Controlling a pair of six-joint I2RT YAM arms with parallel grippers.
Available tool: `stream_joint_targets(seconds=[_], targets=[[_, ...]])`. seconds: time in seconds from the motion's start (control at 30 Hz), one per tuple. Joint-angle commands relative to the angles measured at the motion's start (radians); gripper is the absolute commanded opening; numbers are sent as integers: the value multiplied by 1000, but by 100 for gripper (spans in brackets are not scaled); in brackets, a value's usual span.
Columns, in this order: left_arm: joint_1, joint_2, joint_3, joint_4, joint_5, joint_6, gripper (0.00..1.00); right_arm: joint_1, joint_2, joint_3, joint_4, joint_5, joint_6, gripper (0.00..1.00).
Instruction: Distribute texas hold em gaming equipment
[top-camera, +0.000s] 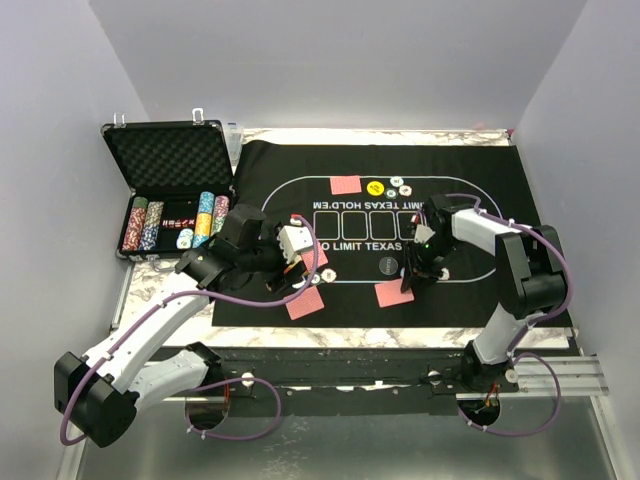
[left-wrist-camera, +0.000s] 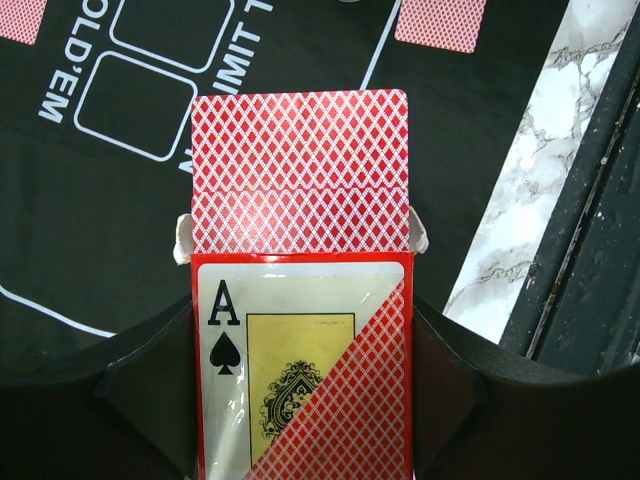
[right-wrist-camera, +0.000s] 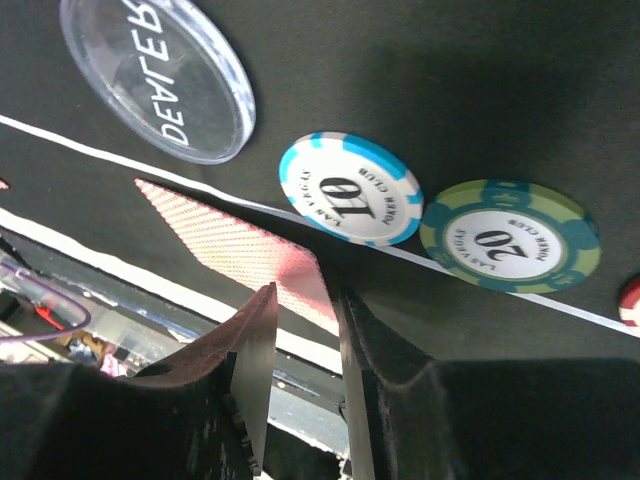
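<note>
My left gripper (left-wrist-camera: 300, 385) is shut on the red-orange card box (left-wrist-camera: 300, 330), whose face shows an ace of spades. A red-patterned lid flap (left-wrist-camera: 300, 170) sticks out from the box's open end. In the top view the left gripper (top-camera: 290, 250) hovers over the mat's left side. My right gripper (right-wrist-camera: 306, 296) stands slightly open just above a red-backed card (right-wrist-camera: 235, 240) lying on the mat, the card's corner showing in the gap. Beside it lie a blue-white 10 chip (right-wrist-camera: 350, 188), a green 20 chip (right-wrist-camera: 510, 235) and a clear dealer disc (right-wrist-camera: 155, 75).
The black felt mat (top-camera: 500, 200) covers the table. More single cards (top-camera: 345, 184) (top-camera: 305, 305) lie on it, with a yellow button (top-camera: 374, 188) and chips (top-camera: 400, 188) at the far side. The open foam-lined case (top-camera: 170, 160) with chip rows (top-camera: 205, 215) stands at back left.
</note>
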Motion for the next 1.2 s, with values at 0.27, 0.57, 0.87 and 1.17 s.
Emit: stream_joint_targets(seconds=[0.27,0.57,0.87,1.17], targets=[[4,0,10,28,30,28,0,-3,-40,74,-61,20,-13,51],[0,-12,-9,16,41,70,0,53,-282,134,264,-567,54,86],[-8,10,20,14,49,72,0,264,-152,231,517,-551,269,93],[-21,15,37,16,38,68,0,405,-67,272,583,-516,313,93]])
